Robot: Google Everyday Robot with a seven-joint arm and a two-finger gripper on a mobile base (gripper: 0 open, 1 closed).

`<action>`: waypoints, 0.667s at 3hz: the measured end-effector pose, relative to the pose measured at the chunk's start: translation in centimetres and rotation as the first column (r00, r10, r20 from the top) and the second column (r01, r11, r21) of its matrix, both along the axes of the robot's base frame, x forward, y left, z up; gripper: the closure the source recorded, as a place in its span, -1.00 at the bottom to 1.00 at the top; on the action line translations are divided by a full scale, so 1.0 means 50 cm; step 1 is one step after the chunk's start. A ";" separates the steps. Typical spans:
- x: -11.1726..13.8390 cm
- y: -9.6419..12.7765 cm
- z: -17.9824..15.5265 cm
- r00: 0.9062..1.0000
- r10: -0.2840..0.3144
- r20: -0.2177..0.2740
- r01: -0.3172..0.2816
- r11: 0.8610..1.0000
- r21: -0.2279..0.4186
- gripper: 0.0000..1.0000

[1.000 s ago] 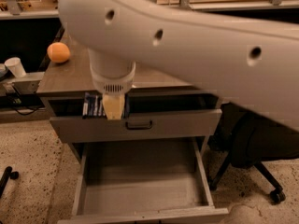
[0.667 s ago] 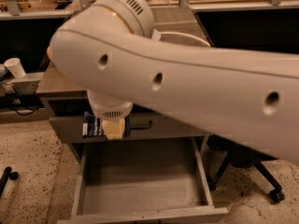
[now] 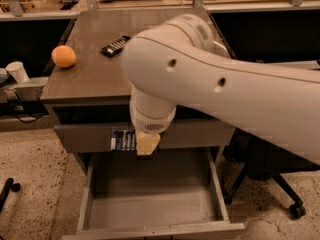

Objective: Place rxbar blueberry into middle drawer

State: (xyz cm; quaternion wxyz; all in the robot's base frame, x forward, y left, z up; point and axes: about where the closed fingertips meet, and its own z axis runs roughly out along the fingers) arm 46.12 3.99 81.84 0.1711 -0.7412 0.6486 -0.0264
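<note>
Claw [image 3: 146, 145] seemingly clamped on rxbar blueberry [image 3: 122, 139], hanging above the open middle drawer [image 3: 150, 210].

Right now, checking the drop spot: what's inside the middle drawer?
Only bare grey floor in the middle drawer; the claw, gripping the rxbar blueberry above, hides part of its back.
</note>
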 end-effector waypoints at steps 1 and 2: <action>-0.022 -0.097 -0.179 0.991 -0.053 -0.122 0.075 0.979 0.188 1.00; 0.034 -0.104 -0.237 0.991 -0.106 -0.085 0.127 0.943 0.309 1.00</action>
